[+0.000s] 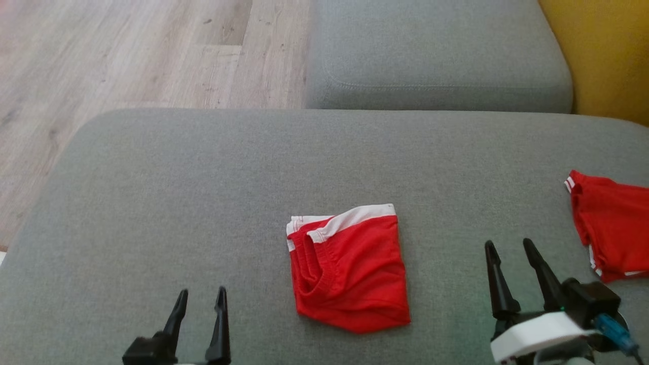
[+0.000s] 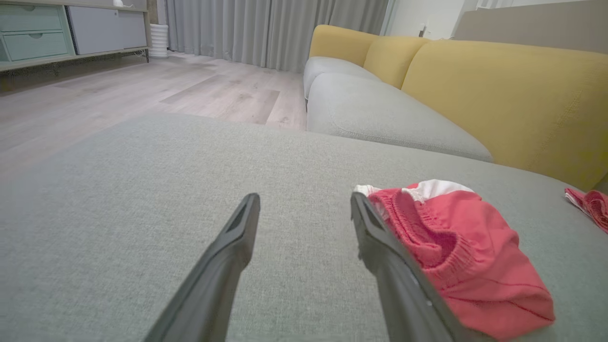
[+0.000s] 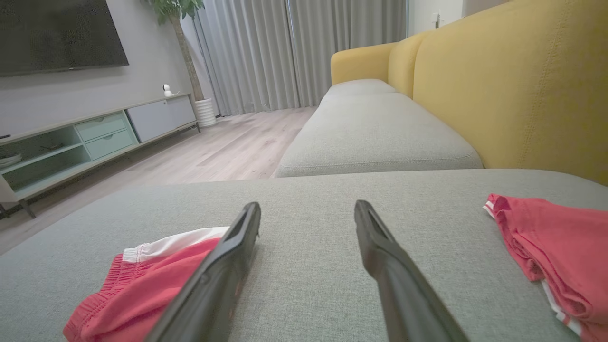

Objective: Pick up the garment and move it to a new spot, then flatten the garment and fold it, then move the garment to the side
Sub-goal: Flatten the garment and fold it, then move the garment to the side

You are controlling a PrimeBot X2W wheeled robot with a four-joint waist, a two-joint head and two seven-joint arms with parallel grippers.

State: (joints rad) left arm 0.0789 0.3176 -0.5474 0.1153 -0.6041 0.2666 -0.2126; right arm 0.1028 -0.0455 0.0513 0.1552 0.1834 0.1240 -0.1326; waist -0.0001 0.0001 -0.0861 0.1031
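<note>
A red garment with white trim [image 1: 350, 268] lies folded into a small square on the grey sofa seat [image 1: 203, 192], between my two grippers. My left gripper [image 1: 202, 293] hovers open at the lower left, apart from the cloth, which lies just right of its right finger in the left wrist view [image 2: 465, 256]. My right gripper [image 1: 509, 245] stands open at the lower right, with nothing between its fingers. In the right wrist view the folded garment [image 3: 142, 280] lies beside and partly behind the left finger.
A second red garment with white stripes [image 1: 611, 225] lies at the seat's right edge, also seen as a red pile [image 3: 555, 256] right of my right gripper. Another grey cushion [image 1: 436, 56] lies ahead, yellow backrest [image 1: 603, 56] to the right, wooden floor [image 1: 127, 56] to the left.
</note>
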